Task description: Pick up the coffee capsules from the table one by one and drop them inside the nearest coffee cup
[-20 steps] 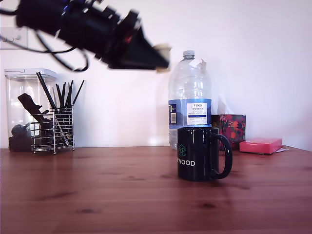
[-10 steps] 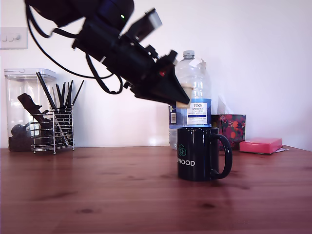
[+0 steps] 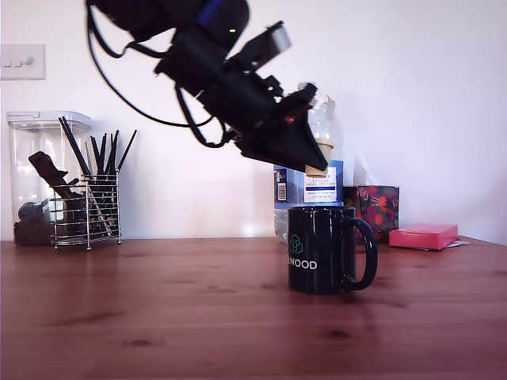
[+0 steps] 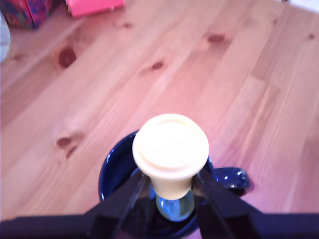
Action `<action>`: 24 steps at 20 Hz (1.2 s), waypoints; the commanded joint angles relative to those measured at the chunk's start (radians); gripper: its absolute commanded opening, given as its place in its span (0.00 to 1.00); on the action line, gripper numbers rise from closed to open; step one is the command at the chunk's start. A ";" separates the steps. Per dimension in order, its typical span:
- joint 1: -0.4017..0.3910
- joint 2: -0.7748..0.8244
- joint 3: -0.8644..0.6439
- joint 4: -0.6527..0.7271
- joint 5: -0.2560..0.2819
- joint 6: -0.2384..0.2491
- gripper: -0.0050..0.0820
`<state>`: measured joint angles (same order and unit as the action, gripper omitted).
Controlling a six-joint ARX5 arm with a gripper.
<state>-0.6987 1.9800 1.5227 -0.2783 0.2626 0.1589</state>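
The gripper (image 3: pixel 315 165) hangs in the air above the coffee cup (image 3: pixel 321 250), its dark wedge-shaped body slanting down from the exterior view's upper left toward the mug's open mouth. Its two fingers (image 4: pixel 130 191) are closed on the narrow end of the cream-beige capsule (image 4: pixel 170 149), which they grip on either side while the wider flat rim faces the wrist camera. In the exterior view the same capsule (image 3: pixel 318 156) shows as a pale tapered shape at the very tip of the gripper, clear of the mug's rim and just above it, with open air between the two.

In the wrist view the black mug (image 4: pixel 112 172) sits directly behind the held capsule, its round opening partly hidden by the pod and the fingers, its loop handle (image 4: pixel 232 178) poking out to one side. Something small and grey-teal (image 4: pixel 172 206) shows between the fingers, down inside the mug; it may be the second capsule, though the view there is too cramped and blurred to be sure.

The mug stands upright on the wooden table (image 3: pixel 158 317), its white lettering facing the exterior camera and its handle toward that view's right. A large clear water bottle (image 3: pixel 310 190) stands just behind it.
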 commanded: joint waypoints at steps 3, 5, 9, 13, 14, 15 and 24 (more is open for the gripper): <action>-0.009 0.031 0.006 -0.012 -0.011 -0.001 0.13; -0.010 0.031 0.006 -0.011 -0.011 -0.001 0.13; -0.016 0.031 0.006 -0.018 -0.011 -0.002 0.27; -0.016 0.031 0.006 -0.020 -0.039 -0.005 0.59; -0.016 0.031 0.006 -0.020 -0.039 -0.004 0.64; -0.016 0.031 0.006 -0.019 -0.039 -0.004 0.65; -0.018 -0.019 0.011 -0.067 -0.038 -0.023 0.26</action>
<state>-0.7116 1.9839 1.5288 -0.3405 0.2253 0.1429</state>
